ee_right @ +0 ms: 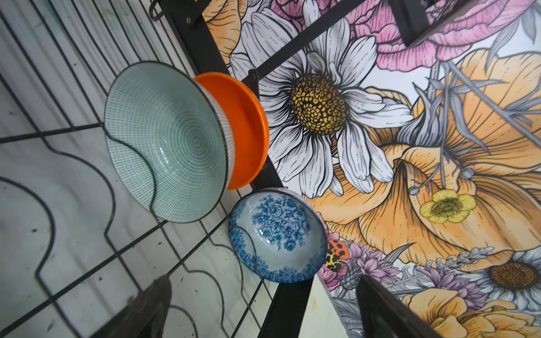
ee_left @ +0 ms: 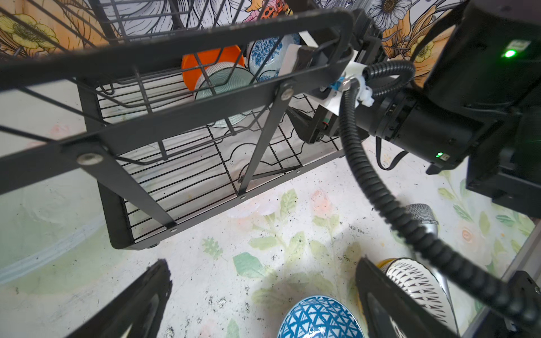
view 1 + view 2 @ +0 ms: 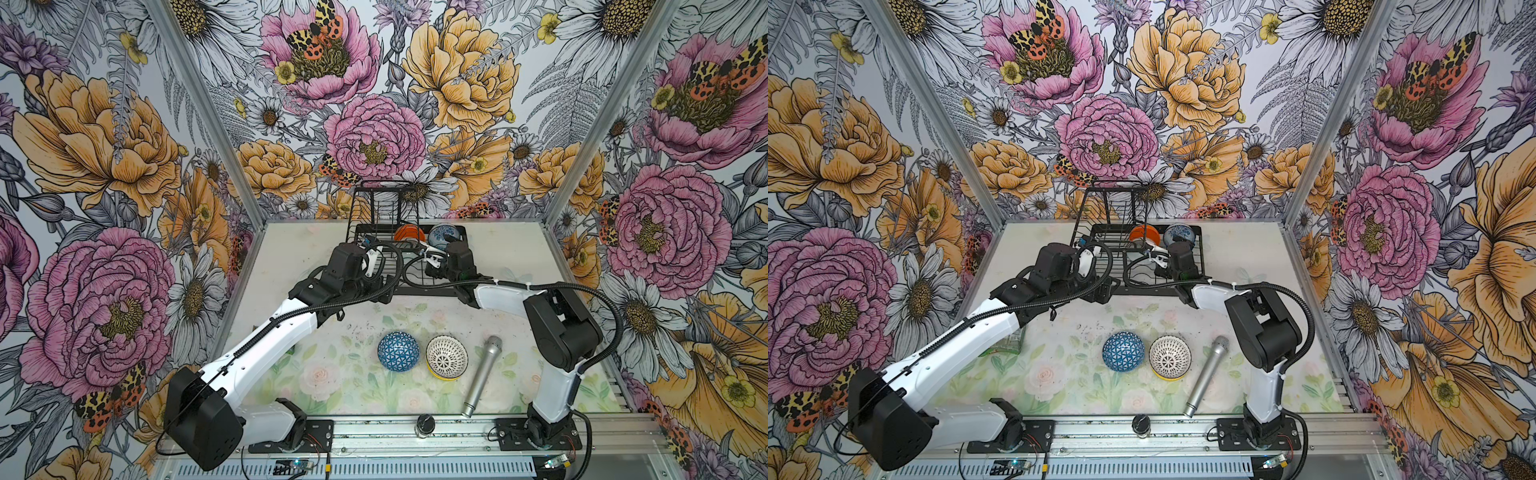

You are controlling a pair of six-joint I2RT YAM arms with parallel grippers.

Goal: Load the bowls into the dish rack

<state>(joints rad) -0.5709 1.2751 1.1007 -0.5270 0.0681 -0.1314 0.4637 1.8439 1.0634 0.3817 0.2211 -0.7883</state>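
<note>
The black wire dish rack (image 3: 419, 291) stands at the back. On edge in its slots stand an orange bowl (image 1: 248, 117), a pale teal bowl (image 1: 167, 140) against it, and a blue floral bowl (image 1: 278, 234). On the mat in front lie an upturned blue geometric bowl (image 3: 398, 351) and a white lattice bowl (image 3: 446, 356) nested in a yellow bowl (image 3: 440, 376). My left gripper (image 2: 263, 263) hovers open and empty at the rack's front left. My right gripper (image 1: 263, 281) is open and empty over the rack base, facing the racked bowls.
A silver microphone (image 3: 482, 376) lies slanted just right of the lattice bowl. A small dark knob (image 3: 424, 424) sits on the front rail. The rack's raised upper tier (image 3: 384, 203) stands over its back left, close to my left wrist. Flowered walls close in three sides.
</note>
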